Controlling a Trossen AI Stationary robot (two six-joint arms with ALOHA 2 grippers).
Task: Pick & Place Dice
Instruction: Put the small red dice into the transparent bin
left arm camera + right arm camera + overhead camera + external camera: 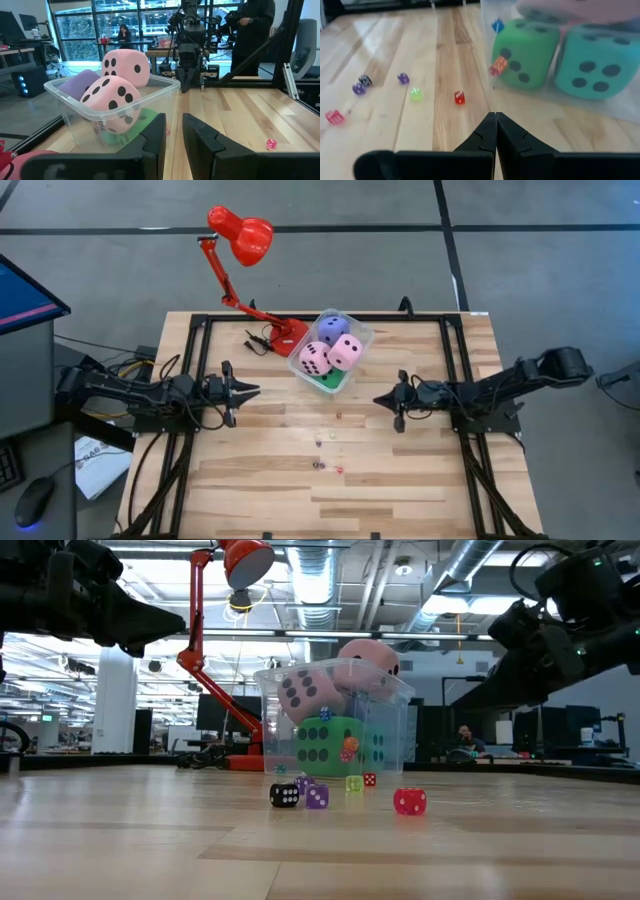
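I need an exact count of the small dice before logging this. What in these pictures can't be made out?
- Tiny dice on the table, high view: specks, too small to count.
- Green die in the tub, high view: mostly hidden under the pink dice.
- Cyan die, right wrist view: cut off by the edge.
- Tiny dice inside the tub: blurred through the wall.

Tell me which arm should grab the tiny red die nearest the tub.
Probably right. The right gripper points straight at the red die, fingers shut, so it must open first. The left gripper faces the clear tub instead, fingers slightly apart.
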